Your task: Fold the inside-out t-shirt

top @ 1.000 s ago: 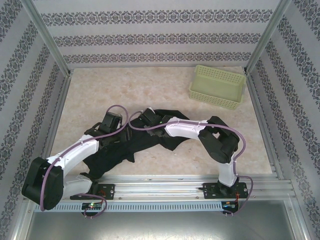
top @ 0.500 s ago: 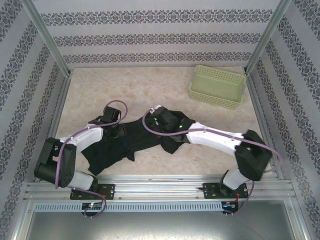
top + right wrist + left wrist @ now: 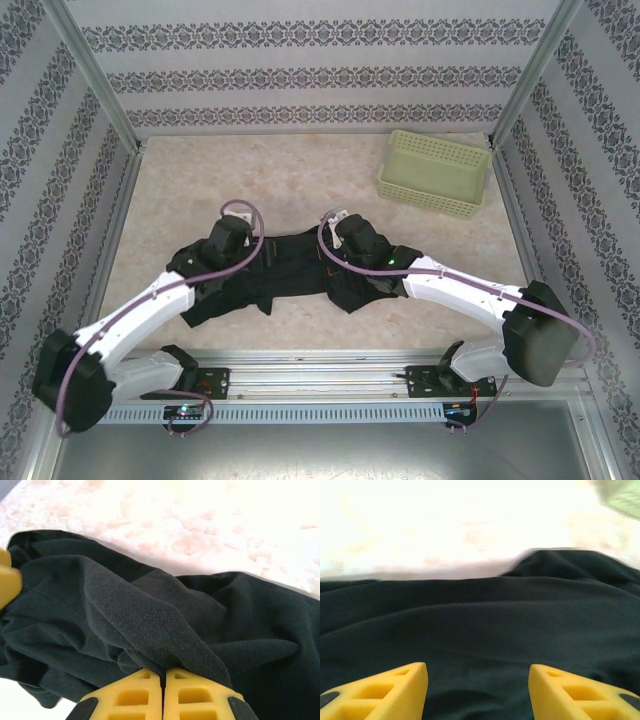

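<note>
Right fingers [image 3: 195, 700] pinch the t-shirt [image 3: 150, 615]; basket [image 3: 430, 195] sits well apart.

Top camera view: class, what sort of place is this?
Probably a robot test booth: metal posts and patterned panels box in a table, a left arm and a right arm are bolted at its near edge, with one black t-shirt and a basket.

You've got a plain black t-shirt [image 3: 290, 272], cream marbled table [image 3: 300, 180], yellow fingers [image 3: 380, 692], and a pale green basket [image 3: 430, 193] (perforated grid all over).
</note>
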